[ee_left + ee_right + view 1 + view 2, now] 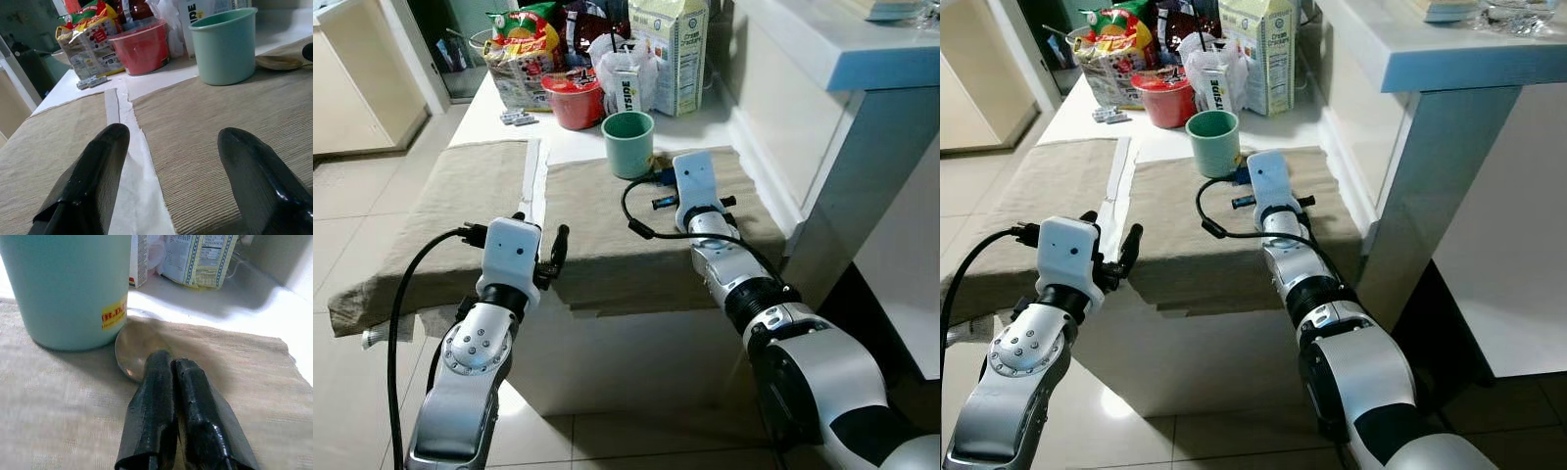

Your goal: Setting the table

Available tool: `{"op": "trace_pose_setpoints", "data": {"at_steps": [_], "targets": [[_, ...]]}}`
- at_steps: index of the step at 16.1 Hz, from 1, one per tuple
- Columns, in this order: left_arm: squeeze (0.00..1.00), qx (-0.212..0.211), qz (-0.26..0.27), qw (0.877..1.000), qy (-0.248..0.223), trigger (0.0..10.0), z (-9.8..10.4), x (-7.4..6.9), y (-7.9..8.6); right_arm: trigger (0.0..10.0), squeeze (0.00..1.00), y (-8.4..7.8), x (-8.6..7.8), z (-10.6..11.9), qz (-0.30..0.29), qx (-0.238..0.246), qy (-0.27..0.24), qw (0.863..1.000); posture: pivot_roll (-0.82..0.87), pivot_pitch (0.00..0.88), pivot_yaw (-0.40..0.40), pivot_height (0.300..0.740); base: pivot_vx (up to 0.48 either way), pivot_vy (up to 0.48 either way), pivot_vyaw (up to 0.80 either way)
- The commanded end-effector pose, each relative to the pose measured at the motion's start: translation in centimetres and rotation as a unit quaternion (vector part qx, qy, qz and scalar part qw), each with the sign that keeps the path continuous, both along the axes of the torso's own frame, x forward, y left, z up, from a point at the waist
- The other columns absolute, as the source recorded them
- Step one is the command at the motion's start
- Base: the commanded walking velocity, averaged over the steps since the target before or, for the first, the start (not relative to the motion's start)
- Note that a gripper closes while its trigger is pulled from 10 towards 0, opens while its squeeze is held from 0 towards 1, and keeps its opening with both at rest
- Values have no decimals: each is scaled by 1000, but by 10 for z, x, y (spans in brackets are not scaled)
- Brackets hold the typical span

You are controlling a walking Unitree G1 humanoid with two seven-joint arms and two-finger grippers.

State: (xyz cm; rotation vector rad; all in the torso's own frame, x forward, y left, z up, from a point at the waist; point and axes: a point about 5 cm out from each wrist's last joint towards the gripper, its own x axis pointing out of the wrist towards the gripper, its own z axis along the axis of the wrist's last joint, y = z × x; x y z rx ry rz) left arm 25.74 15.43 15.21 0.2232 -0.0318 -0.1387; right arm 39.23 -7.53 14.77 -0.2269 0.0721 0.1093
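Two placemats (607, 220) are laid, and a green cup (628, 143) and a spoon (139, 345) are placed on the right one. The right gripper (171, 369) is closed on the spoon; the left gripper (173, 166) is open and empty. More settings seem left.

Matt woven cloth placemat (607, 235); smooth, perhaps plastic green cup (628, 143); shiny metal spoon (142, 345).

Item count, table surface:

- Placemats: two, one on the left (460, 211) and one on the right (607, 230).
- Green cup (628, 143): one.
- Spoon (134, 350): one.
- Red bowl (574, 99): one.
- Large cracker packet (672, 54): one.
- Small carton (626, 90): one.
- Snack bags (521, 54): at least two; exact number cannot be told.
- Grippers: two, left gripper (540, 250) and right gripper (171, 377).
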Motion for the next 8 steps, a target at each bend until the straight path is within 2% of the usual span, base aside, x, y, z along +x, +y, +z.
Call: {"op": "trace_pose_setpoints", "data": {"at_steps": [1,4,5,8], "targets": [[0,8,-1,1000,2,10000,-1,1,1,10000,0,1,7,18,-7,21,-13,1000,-19,1,105,740,0,0,0],[0,7,-3,1000,0,10000,0,2,0,10000,0,-7,14,37,-32,36,-29,998,-21,0,106,740,0,0,0],[0,7,-3,1000,0,10000,0,3,0,10000,988,-10,17,46,-39,44,-41,997,-24,0,105,740,0,0,0],[0,6,-4,1000,-1,10000,0,5,-1,10000,1000,-16,22,63,-45,48,-56,996,-28,0,100,740,0,0,0]]}}
